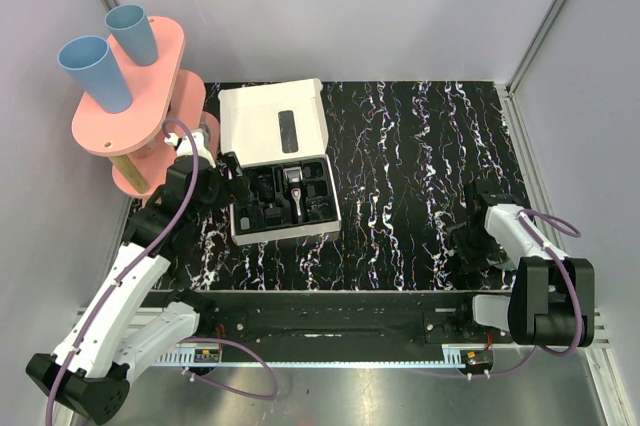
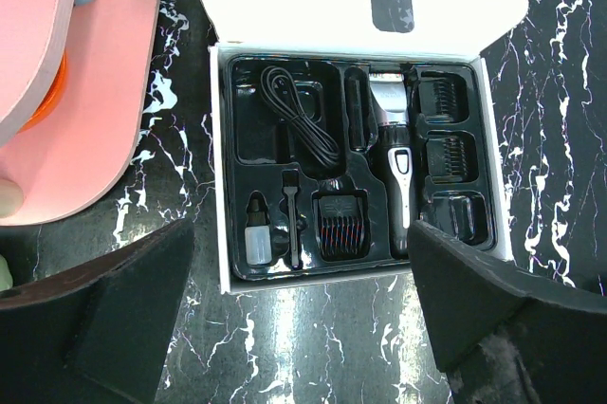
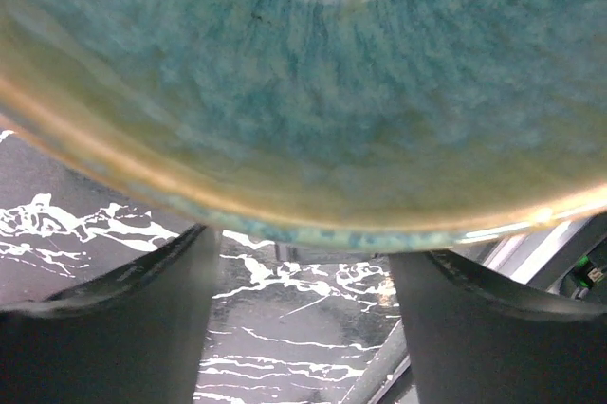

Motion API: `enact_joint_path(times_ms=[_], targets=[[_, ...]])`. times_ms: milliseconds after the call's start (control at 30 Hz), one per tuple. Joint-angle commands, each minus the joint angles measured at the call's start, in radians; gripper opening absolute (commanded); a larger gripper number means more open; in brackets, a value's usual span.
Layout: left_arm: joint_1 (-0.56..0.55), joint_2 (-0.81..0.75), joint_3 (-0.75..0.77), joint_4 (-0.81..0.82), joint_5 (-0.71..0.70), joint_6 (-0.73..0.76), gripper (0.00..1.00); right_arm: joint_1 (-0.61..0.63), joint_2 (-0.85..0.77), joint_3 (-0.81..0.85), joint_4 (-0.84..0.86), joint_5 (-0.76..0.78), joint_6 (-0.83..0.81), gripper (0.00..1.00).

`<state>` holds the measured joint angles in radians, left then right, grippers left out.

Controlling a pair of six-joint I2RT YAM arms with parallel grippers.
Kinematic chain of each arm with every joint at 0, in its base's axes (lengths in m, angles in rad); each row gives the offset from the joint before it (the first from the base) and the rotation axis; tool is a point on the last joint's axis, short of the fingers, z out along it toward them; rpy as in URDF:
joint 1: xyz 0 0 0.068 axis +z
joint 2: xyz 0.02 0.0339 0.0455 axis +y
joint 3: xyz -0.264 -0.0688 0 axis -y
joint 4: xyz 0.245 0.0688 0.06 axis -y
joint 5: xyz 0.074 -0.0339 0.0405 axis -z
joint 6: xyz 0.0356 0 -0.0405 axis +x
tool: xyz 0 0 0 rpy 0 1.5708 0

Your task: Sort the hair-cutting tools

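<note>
The left arm (image 1: 112,296) and right arm (image 1: 510,228) have white shells, black joints and wide black jaws, each trailed by a purple cable (image 1: 555,220).

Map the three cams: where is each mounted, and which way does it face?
Top external: above and behind the bases, looking down at the marbled table; both arms show, left tool beside the white box.
Left wrist: on the left arm, facing down into the box tray with the clipper; its two fingers at bottom.
Right wrist: on the right arm, close to a teal bowl; right tool at bottom.
Shared: top and left wrist both see box and clipper.
</note>
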<state>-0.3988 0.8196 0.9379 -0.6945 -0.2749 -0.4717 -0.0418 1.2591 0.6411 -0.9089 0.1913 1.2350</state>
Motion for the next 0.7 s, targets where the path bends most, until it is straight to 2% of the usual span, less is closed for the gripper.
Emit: enact_joint_path(times_ms=[0,233,433,667], targets=[[0.006,-0.008,-0.008,0.035,-0.033,-0.005,0.99,-0.006,0.013,-0.009,0.088,0.053,-0.005,0.72],[0.006,-0.008,-0.013,0.035,-0.038,-0.007,0.99,-0.006,0.054,-0.011,0.162,-0.003,-0.046,0.44],[0.008,0.006,-0.013,0.036,-0.035,-0.018,0.99,-0.004,0.089,0.012,0.225,-0.121,-0.085,0.31],[0.009,0.013,-0.028,0.067,0.009,-0.019,0.99,0.011,-0.002,0.045,0.251,-0.219,-0.080,0.24]])
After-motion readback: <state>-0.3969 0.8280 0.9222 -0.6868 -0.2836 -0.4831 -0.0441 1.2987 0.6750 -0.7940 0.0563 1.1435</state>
